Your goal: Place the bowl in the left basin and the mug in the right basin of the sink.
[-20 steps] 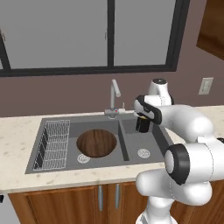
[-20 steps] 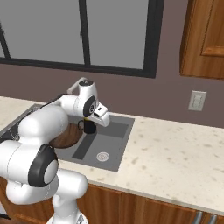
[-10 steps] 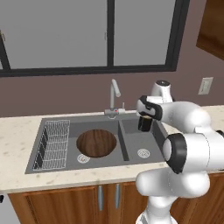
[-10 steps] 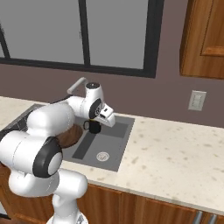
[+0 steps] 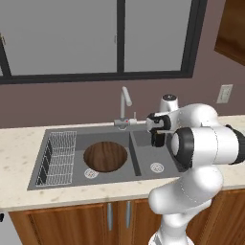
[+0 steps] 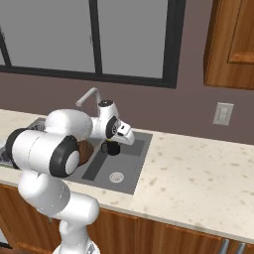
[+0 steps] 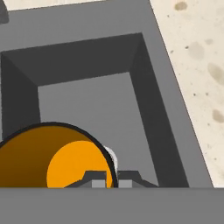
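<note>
My own arm covers the right part of the right basin (image 5: 155, 155) in left base view. In right base view my arm hides most of the bowl (image 6: 85, 151), just a brown sliver shows, and the left basin is behind it. Hand view: the mug (image 7: 52, 162) is cut by the bottom band, its outer wall hidden; the drain (image 7: 109, 154) is mostly behind the mug rim. My fingertips (image 7: 95, 178) barely peek up, grip contact hard to make out.

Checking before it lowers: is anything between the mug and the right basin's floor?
Nothing visible. The hand holds the mug over the right basin, whose floor is bare apart from its drain.
</note>
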Controlling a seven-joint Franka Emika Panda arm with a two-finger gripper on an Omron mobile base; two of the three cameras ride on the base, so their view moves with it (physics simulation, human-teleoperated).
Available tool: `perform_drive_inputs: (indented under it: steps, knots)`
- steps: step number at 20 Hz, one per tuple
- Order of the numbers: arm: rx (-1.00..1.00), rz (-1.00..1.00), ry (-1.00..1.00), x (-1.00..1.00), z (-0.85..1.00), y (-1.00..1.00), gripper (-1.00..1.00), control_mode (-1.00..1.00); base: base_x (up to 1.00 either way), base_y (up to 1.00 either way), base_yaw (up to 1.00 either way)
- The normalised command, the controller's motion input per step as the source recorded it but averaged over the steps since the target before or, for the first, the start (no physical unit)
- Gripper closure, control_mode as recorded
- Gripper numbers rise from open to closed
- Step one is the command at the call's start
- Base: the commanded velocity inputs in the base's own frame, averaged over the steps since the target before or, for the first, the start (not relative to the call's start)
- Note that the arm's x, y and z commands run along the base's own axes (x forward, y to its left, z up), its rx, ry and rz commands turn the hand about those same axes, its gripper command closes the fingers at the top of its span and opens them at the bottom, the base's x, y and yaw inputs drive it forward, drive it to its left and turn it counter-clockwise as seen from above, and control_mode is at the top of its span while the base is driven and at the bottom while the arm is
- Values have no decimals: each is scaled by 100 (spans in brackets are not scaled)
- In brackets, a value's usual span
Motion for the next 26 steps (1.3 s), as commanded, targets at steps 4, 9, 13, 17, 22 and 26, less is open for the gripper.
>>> perform_drive_inputs:
  steps: [4, 9, 13, 17, 22, 26]
  knots:
    - [-5, 6, -1, 13, -44, 0, 100, -100, 0, 0, 0]
    - [0, 9, 0, 27, -35, 0, 100, -100, 0, 0, 0]
    - [0, 7, -2, 34, -34, 0, 100, -100, 0, 0, 0]
    - [-2, 6, 0, 21, -48, 0, 100, -100, 0, 0, 0]
    - [-2, 3, 0, 0, -49, 0, 100, -100, 0, 0, 0]
    - [-1, 1, -7, 0, -35, 0, 100, -100, 0, 0, 0]
